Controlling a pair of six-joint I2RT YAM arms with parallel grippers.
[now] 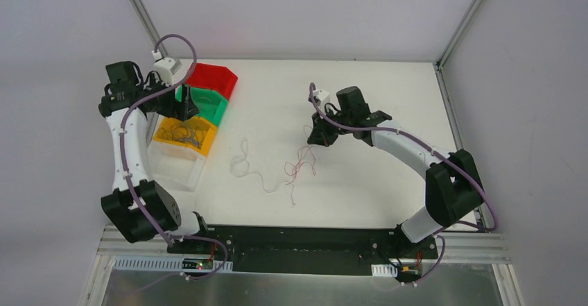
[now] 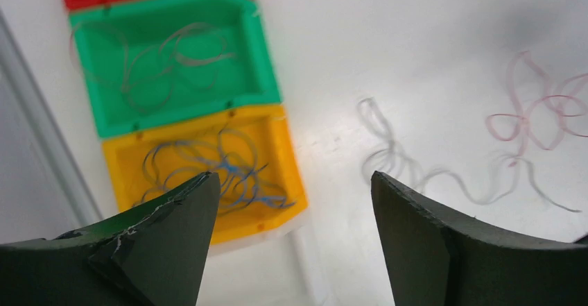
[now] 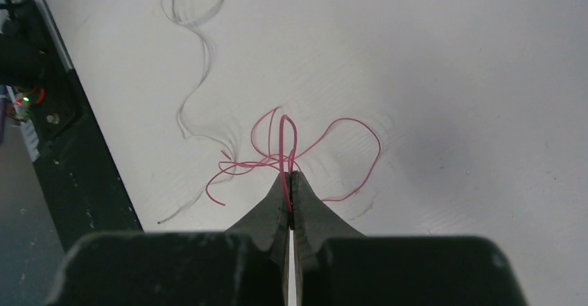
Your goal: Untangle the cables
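Holding: we have the right claw (image 3: 290,177) clamped on the red wire (image 3: 281,143), its loops trailing onto the surface (image 1: 360,84).
Left claw (image 2: 292,177): spread apart, empty, above the yellow bin (image 2: 288,153) of blue wires (image 2: 229,167).
Relation: the white wire (image 2: 388,157) lies just left of the red, nearer our left arm.

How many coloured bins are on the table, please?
3, in a row at the left: red bin farthest, green bin in the middle, yellow bin nearest.
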